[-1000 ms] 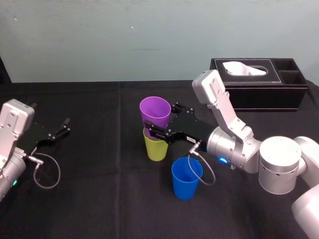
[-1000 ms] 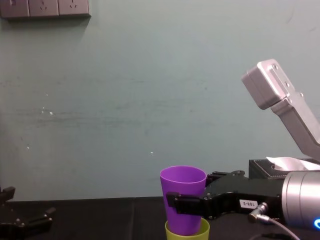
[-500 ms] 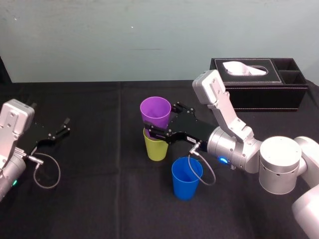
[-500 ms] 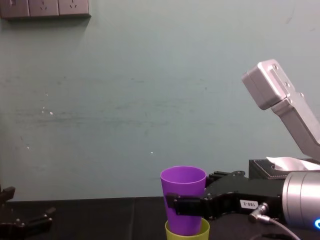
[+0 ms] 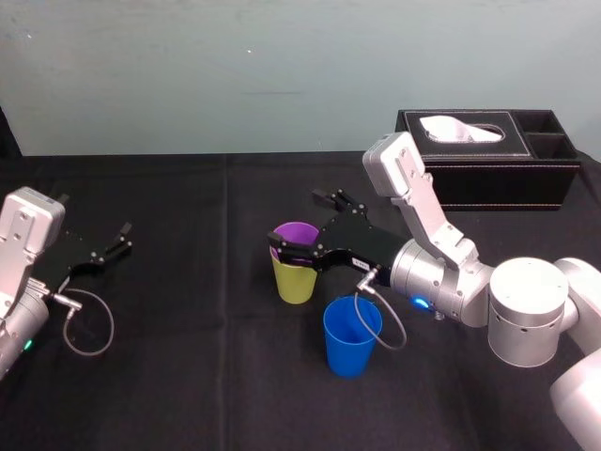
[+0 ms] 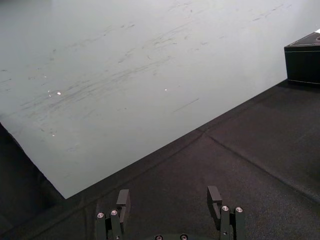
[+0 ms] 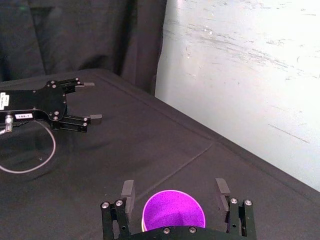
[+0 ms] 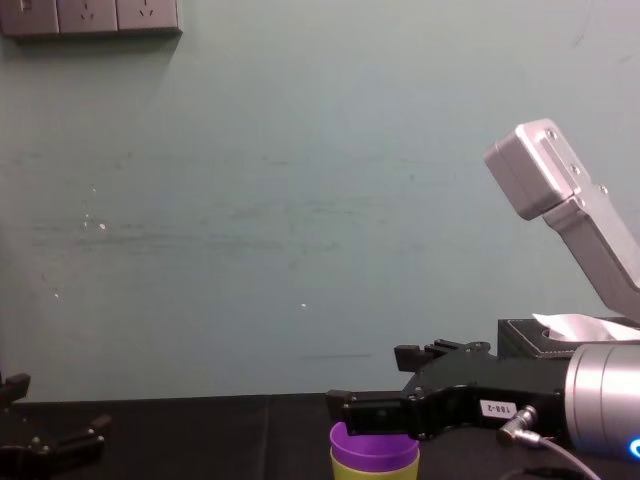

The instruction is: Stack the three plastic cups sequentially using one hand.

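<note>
Far left of the claw (image 5: pixel 297 220): left gripper (image 5: pixel 120 238), parked, fingers apart. Between the claw's spread fingers, clear of both: purple cup (image 5: pixel 298 232), nested in green cup (image 5: pixel 293 280); first stack done. By its wrist, nearer the robot: blue cup (image 5: pixel 352 336), standing alone, yet to add. All smooth, tapered plastic.

Chest view: small white label (image 8: pixel 497 408) sitting on black body of right gripper (image 8: pixel 368 378), behind fingers. It is carrying a short run of dark digits with hyphen, reading roughly "188-2" (first digits too small to be sure).

Right wrist view: second white label (image 7: pixel 22 116) lying on flat black body of left gripper (image 7: pixel 93 100). It is showing a hyphenated number in same style, digits not resolving.

Head view: right gripper's label appearing as white sliver, characters unreadable.
</note>
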Available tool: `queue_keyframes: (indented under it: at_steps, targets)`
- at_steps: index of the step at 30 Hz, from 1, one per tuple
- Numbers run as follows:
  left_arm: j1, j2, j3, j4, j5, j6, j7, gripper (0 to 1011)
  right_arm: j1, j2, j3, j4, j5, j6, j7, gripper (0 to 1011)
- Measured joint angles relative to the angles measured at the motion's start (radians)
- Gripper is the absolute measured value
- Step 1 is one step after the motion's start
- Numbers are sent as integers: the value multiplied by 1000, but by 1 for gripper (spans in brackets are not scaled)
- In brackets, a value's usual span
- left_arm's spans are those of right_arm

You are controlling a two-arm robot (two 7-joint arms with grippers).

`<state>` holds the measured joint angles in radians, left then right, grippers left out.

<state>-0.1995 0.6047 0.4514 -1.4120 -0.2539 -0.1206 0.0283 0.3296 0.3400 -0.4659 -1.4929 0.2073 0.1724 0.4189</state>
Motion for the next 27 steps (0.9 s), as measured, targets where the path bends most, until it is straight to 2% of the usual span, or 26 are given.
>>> queue_keyframes:
  at_steps: [14,21,27]
  targets:
    - [0,0,0,0,0,0,0,1010,-5,1,10,-13,4,-5,-4,1004]
    - [0,0,0,0,0,0,0,1010,-17,13,36,-59,26,-2,-8,1004]
    - [0,0,0,0,0,0,0,1010,-50,47,70,-134,64,3,-7,1004]
